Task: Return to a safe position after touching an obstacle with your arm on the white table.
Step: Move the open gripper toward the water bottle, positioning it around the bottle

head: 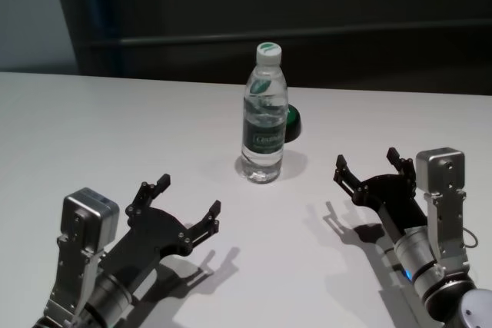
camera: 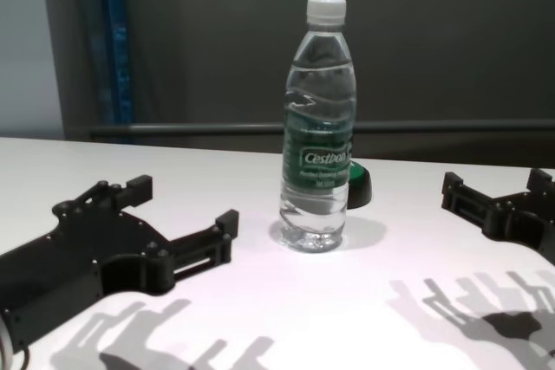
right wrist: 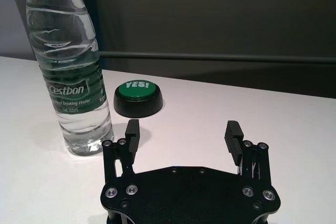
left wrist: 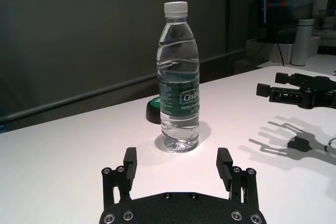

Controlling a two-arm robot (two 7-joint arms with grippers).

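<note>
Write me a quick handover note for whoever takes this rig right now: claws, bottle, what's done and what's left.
Left claw: open, empty, low over the white table, near side, clear of the bottle.
Right claw: open, empty, on the bottle's right, also clear of it.
Water bottle: upright, capped, mid-table between the two claws; black puck with green top just behind it.
Done: no arm is touching the bottle.
Left: cannot tell whether contact was made; confirm, then settle both arms in a safe pose.

Robot test lab (bare white table (head: 115, 128), dark railed backdrop (head: 307, 36))
</note>
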